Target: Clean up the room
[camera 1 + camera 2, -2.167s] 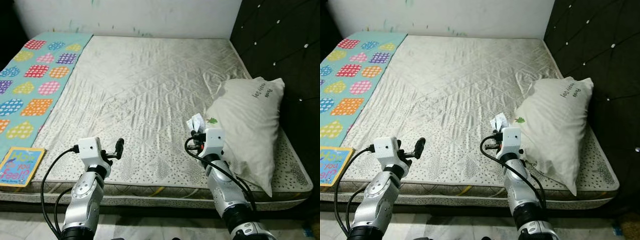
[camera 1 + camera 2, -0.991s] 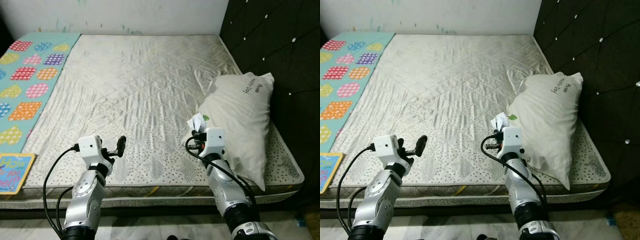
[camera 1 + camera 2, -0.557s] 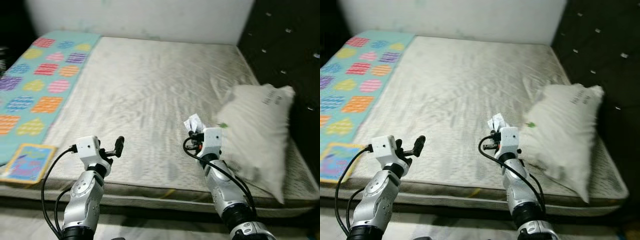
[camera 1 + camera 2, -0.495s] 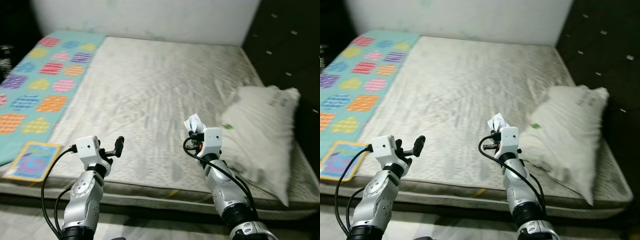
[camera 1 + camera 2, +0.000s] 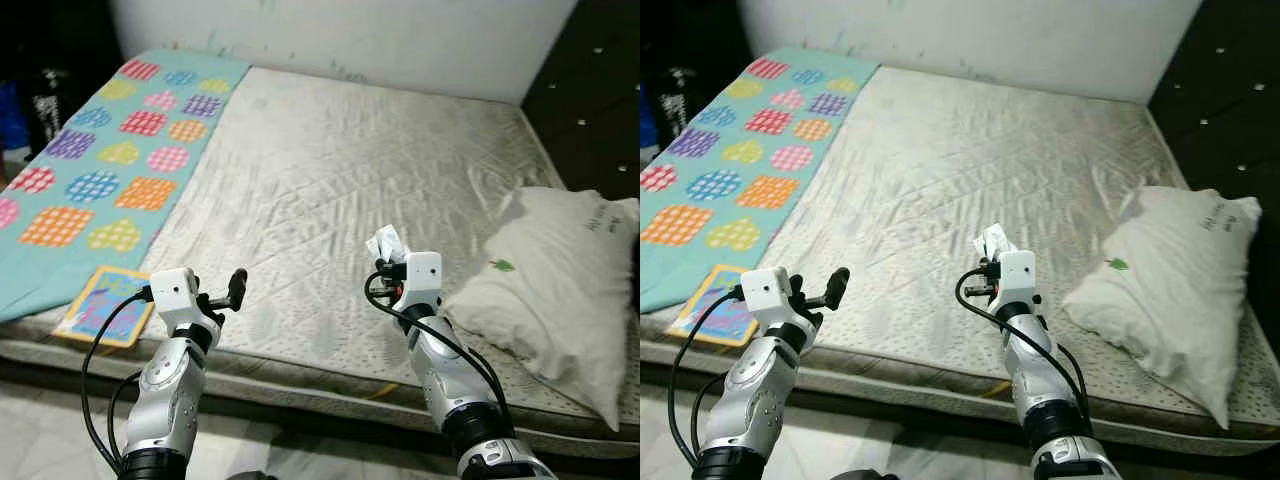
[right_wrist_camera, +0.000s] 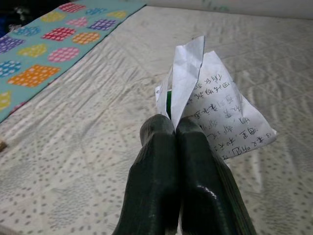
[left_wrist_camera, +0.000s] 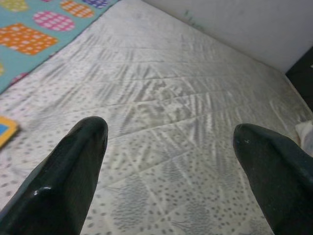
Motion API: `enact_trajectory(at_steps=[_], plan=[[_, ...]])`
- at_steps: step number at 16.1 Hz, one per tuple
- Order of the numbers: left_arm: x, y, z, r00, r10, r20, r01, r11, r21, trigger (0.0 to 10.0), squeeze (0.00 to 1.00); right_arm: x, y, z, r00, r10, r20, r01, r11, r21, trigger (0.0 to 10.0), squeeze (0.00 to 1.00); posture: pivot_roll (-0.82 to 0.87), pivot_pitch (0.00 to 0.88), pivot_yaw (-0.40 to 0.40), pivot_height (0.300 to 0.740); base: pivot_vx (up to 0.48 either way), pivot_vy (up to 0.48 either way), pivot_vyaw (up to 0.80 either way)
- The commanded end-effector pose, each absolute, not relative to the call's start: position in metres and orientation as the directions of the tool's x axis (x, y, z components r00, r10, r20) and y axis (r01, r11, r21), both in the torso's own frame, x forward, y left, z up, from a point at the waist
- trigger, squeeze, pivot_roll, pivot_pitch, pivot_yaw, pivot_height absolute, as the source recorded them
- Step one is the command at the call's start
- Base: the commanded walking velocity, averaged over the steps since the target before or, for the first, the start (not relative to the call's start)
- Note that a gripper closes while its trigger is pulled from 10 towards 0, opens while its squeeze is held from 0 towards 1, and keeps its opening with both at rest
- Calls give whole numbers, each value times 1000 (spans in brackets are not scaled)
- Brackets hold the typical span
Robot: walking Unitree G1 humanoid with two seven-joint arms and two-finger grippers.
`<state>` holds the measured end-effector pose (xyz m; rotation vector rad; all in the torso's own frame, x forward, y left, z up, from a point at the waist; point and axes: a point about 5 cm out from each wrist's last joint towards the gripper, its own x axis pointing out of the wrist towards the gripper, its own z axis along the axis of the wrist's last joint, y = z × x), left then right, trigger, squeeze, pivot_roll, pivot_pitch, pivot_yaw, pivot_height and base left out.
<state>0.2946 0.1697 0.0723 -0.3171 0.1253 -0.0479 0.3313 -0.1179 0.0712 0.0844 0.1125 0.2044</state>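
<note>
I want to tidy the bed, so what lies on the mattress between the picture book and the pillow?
Only bare quilted mattress, seen in the left eye view, between the picture book and the pillow.

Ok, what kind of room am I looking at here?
Most likely a bedroom: a bare quilted mattress against a dark tufted headboard, with a white pillow and a patterned blanket on it.

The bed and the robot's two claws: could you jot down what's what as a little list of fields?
Surface: bare quilted mattress
Right gripper: shut on a folded paper with handwriting, held above the mattress
Left gripper: open, holding nothing
Pillow: white, lying at the robot's right
Blanket: teal with coloured patches, along the left side
Book: colourful, at the near left edge
</note>
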Motion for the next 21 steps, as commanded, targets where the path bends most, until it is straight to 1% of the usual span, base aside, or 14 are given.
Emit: enact_trajectory(at_steps=[1,3,4,21], plan=[[294,166,69,989,-81,-126,36,944,-327,10000,0,332,-122,71,975,193,-108,-182,978,99,10000,0,73,109,-51,740,0,334,0],[295,166,70,988,-96,-124,53,948,-312,10000,0,333,-120,72,975,194,-104,-184,978,98,10000,0,71,108,-52,740,0,379,0],[296,166,71,988,-93,-124,50,948,-316,10000,0,334,-120,73,976,195,-101,-185,978,98,10000,0,69,124,-52,740,0,428,0],[297,167,73,990,-83,-117,40,945,-325,10000,0,336,-121,75,975,198,-101,-188,977,100,10000,0,62,140,-57,740,0,422,0]])
